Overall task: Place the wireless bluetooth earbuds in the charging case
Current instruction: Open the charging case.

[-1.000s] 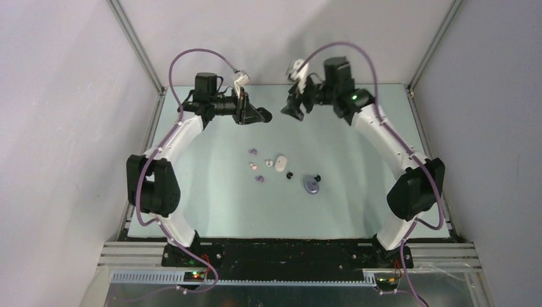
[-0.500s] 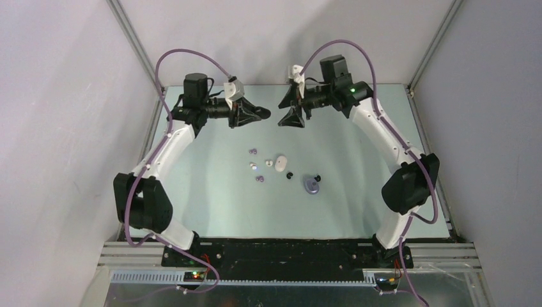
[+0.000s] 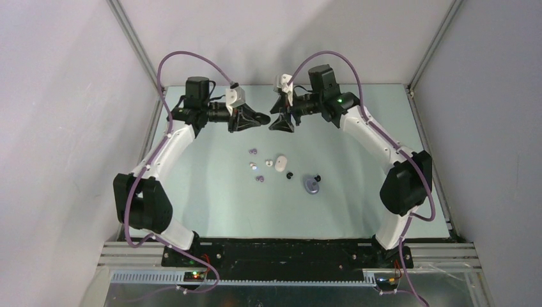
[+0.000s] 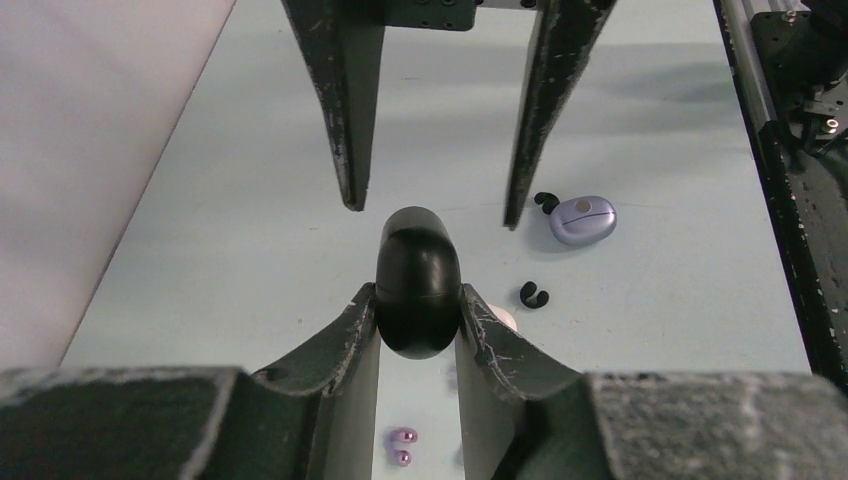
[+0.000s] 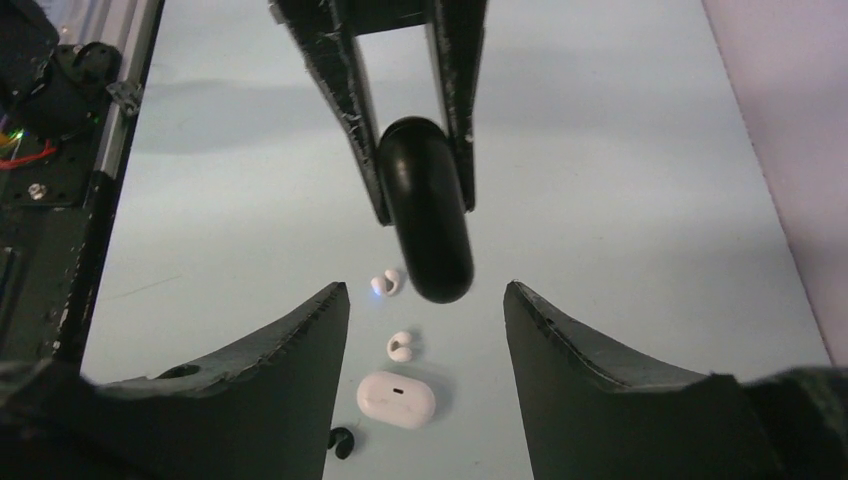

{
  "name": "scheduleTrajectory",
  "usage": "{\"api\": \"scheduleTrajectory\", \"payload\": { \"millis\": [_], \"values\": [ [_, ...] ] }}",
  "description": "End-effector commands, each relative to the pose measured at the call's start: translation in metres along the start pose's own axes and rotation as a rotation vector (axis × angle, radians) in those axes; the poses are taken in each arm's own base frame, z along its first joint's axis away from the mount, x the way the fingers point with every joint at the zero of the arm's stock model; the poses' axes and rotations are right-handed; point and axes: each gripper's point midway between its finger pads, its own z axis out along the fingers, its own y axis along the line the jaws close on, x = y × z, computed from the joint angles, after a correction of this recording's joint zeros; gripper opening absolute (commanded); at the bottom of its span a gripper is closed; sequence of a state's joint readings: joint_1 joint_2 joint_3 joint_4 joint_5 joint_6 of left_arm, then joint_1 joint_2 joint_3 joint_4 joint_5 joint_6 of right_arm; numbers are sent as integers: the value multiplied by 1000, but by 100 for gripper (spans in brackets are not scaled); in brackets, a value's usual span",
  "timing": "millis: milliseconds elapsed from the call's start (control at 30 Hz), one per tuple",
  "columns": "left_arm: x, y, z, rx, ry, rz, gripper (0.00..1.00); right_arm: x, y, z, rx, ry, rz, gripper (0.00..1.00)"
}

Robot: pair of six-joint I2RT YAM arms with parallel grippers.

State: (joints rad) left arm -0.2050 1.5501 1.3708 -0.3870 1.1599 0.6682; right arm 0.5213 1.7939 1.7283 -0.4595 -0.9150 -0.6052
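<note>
My left gripper (image 3: 261, 119) is shut on a black oval charging case (image 4: 417, 285) and holds it above the far middle of the table. My right gripper (image 3: 281, 123) faces it tip to tip, open and empty; its fingers (image 4: 345, 110) stand either side of the case's far end (image 5: 425, 215). On the table lie two white earbuds (image 5: 388, 284) (image 5: 400, 346), two black earbuds (image 4: 534, 295) (image 4: 546, 203) and two purple earbuds (image 3: 253, 151) (image 3: 259, 179). My left gripper shows in its wrist view (image 4: 417, 295), my right in its own (image 5: 425, 290).
A white case (image 5: 396, 399) lies shut beside the white buds. A purple case (image 4: 582, 220) lies shut beside a black bud. The cluster sits mid-table below both grippers. Metal frame rails (image 3: 137, 54) and grey walls bound the far corners.
My right arm has swung inward. My right gripper has moved left and turned to face the left gripper, and the two now meet at the black case. The things on the table have not moved.
</note>
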Motion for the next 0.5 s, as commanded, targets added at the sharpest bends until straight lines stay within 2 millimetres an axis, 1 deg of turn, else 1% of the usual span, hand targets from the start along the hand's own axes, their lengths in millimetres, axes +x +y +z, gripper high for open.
{"api": "scheduleTrajectory", "payload": {
  "millis": [0, 167, 300, 467],
  "values": [
    [-32, -7, -5, 20, -46, 99, 0, -36, -12, -5, 84, -70, -80, 61],
    [-32, -6, -4, 24, -50, 97, 0, -34, -11, 0, 69, -68, -83, 52],
    [-31, -5, -3, 27, -53, 99, 0, -32, -7, 5, 46, -63, -91, 47],
    [-31, -5, -3, 32, -57, 93, 0, -29, -5, 11, 30, -54, -95, 48]
  ]
}}
